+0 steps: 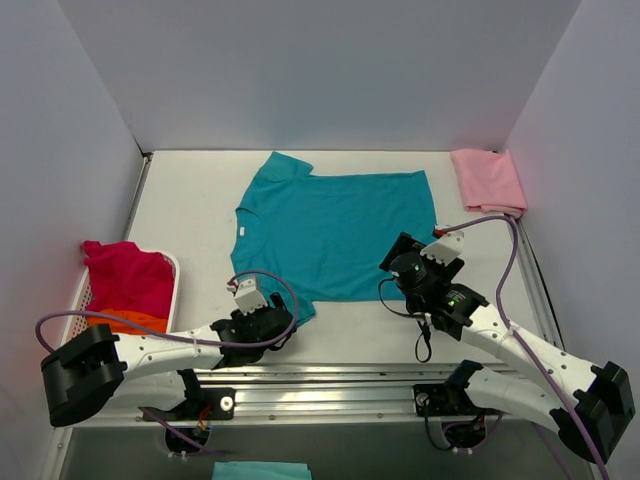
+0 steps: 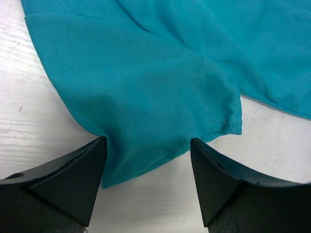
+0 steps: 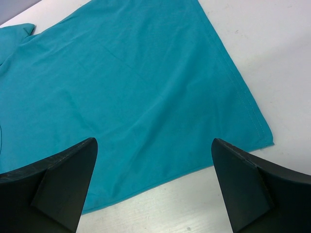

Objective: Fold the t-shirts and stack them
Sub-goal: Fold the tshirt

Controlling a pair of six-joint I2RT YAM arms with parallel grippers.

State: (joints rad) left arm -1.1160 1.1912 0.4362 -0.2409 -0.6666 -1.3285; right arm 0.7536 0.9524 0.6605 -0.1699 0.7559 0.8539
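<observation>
The teal t-shirt (image 1: 335,230) lies spread flat mid-table, collar to the left and hem to the right. My left gripper (image 1: 272,318) is open at its near sleeve. In the left wrist view the sleeve (image 2: 160,97) lies on the table between the spread fingers of the left gripper (image 2: 147,145). My right gripper (image 1: 400,258) hovers open over the near hem corner. The right wrist view shows the cloth (image 3: 131,87) under the right gripper (image 3: 154,143), with nothing pinched. A pale pink t-shirt (image 1: 488,180) lies folded at the back right. Magenta-red (image 1: 128,278) and orange (image 1: 135,322) t-shirts lie bunched in the basket.
A white plastic basket (image 1: 176,275) stands at the table's left edge. Grey walls close in the table at the left, back and right. A metal rail (image 1: 330,385) runs along the near edge between the arm bases. A teal scrap (image 1: 255,470) shows below the rail.
</observation>
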